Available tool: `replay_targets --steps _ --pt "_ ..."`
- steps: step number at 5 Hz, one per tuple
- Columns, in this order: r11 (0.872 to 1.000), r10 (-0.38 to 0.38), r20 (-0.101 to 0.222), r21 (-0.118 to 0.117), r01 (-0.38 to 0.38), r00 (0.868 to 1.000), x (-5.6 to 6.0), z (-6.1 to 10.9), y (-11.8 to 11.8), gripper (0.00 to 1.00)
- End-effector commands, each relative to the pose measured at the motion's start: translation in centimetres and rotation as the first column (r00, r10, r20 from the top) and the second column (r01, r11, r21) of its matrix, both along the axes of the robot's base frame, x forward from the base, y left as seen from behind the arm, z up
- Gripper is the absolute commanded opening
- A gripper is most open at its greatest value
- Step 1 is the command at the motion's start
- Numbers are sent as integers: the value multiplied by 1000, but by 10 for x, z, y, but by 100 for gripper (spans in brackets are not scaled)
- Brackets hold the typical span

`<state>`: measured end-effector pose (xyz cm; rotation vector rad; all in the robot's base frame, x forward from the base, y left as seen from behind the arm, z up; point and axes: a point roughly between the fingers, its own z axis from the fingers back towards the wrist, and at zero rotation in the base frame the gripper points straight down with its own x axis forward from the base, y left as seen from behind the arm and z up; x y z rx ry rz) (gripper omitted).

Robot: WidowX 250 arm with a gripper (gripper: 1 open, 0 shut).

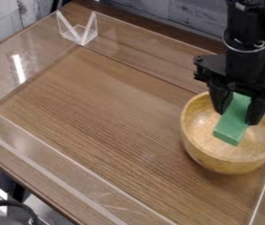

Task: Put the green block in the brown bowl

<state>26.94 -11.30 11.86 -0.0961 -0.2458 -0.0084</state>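
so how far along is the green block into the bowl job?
Done: the green block is picked up and carried over the brown bowl. In hand: the gripper is shut on the block's upper end, holding it tilted with its lower end down inside the bowl; whether it touches the bottom is unclear. Left: open the jaws to release it and pull the arm clear.
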Motion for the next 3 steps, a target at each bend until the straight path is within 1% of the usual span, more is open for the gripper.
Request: replay_targets --steps 1,3 --pt "1000 12 38 -16 -11 999 7 10 1 0" --pt "1000 17 40 -19 -16 999 8 11 2 0"
